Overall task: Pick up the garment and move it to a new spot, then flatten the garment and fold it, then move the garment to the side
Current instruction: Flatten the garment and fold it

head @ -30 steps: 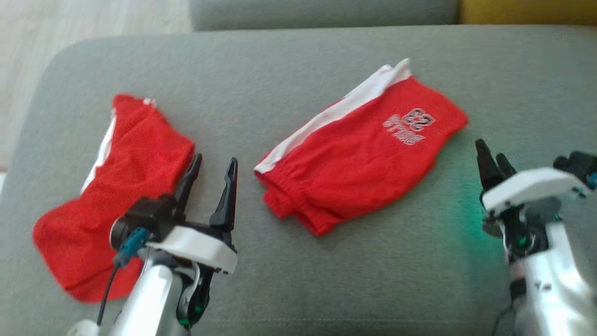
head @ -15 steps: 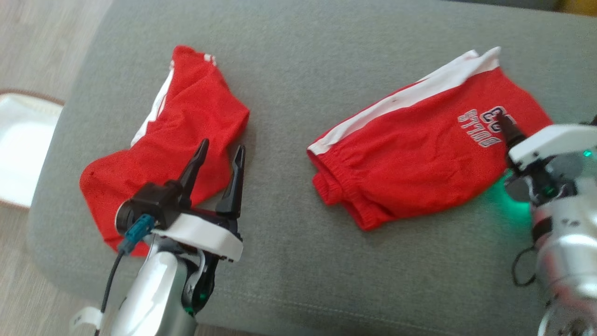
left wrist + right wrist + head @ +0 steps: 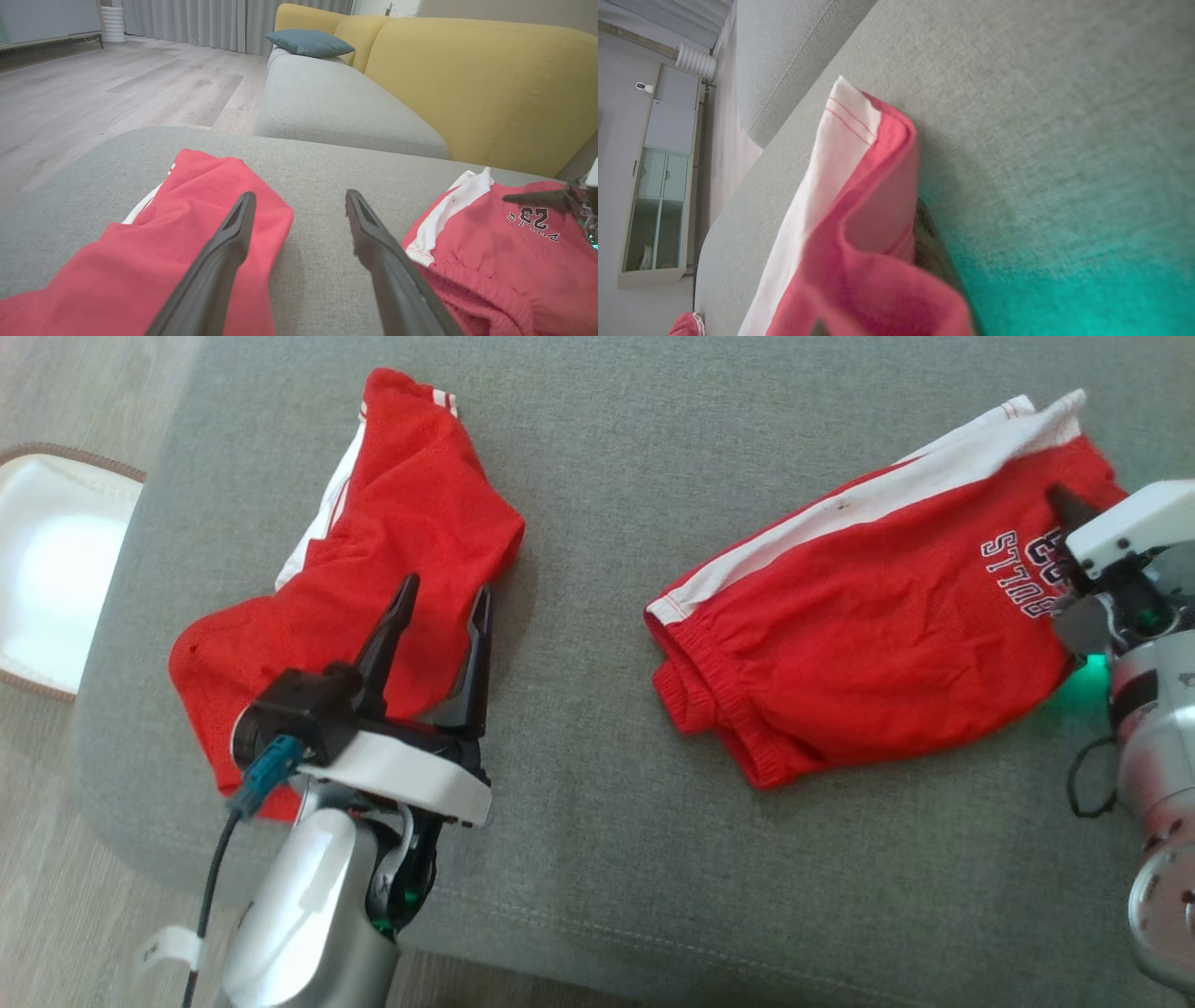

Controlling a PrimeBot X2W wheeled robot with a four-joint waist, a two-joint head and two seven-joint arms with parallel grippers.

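Both tools are over the grey sofa seat (image 3: pixel 597 476): the right tool (image 3: pixel 1064 513) meets the lettered red shorts (image 3: pixel 868 644) at the frame's right edge, grip impossible to tell, the left tool (image 3: pixel 446 586) hangs spread above a second red garment (image 3: pixel 373 579), so lifting, flattening and folding seem yet to come.

Soft daylight is lighting everything evenly. Green glow is tinting the cushion (image 3: pixel 1064 270); close-up shorts (image 3: pixel 878 284) are blurring.
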